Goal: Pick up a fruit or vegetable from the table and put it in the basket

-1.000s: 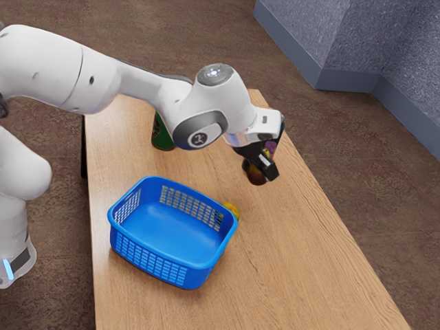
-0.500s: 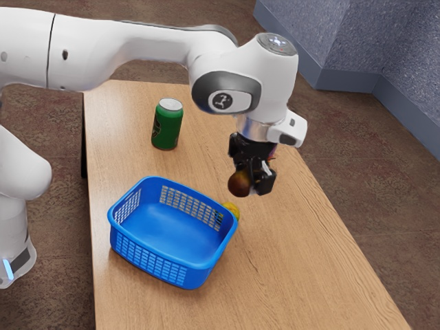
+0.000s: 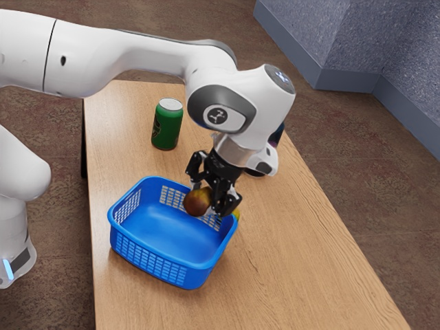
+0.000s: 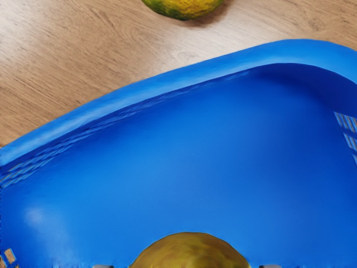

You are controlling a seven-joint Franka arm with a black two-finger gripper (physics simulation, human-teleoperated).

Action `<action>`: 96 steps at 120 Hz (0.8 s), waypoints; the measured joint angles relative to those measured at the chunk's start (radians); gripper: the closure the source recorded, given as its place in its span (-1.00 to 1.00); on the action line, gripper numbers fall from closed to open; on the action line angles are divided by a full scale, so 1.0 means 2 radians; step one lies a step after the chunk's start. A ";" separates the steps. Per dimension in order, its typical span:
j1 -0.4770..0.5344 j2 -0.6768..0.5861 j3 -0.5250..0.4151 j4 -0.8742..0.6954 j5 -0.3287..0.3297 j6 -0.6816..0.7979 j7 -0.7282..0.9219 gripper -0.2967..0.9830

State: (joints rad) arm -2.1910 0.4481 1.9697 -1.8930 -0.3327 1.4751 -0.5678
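Fruit [image 3: 197,202] held over basket [image 3: 144,256]

And here the brownish-red fruit is being carried in the air over the basket's open top, near the wall farthest from the exterior view's lower edge. It is pinched between the two jaws of the black gripper [image 3: 211,197], which is tilted above the basket. How far the fruit hangs above the basket's floor cannot be told. Just outside the basket, a yellow-green fruit [image 4: 184,6] is seen lying on the table [image 3: 289,275]. Past the basket's far side, a green can [image 3: 167,125] is stood upright, well apart from it.
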 joint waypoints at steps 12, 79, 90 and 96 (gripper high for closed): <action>-0.007 0.001 0.000 0.000 0.002 -0.007 -0.008 0.11; -0.037 0.005 0.011 -0.016 0.022 -0.023 -0.032 -0.37; -0.036 0.005 0.011 -0.016 0.022 -0.023 -0.034 -0.45; -0.034 0.004 0.011 -0.016 0.022 -0.023 -0.033 -0.48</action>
State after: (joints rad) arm -2.2592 0.4566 1.9919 -1.9255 -0.2879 1.4294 -0.6336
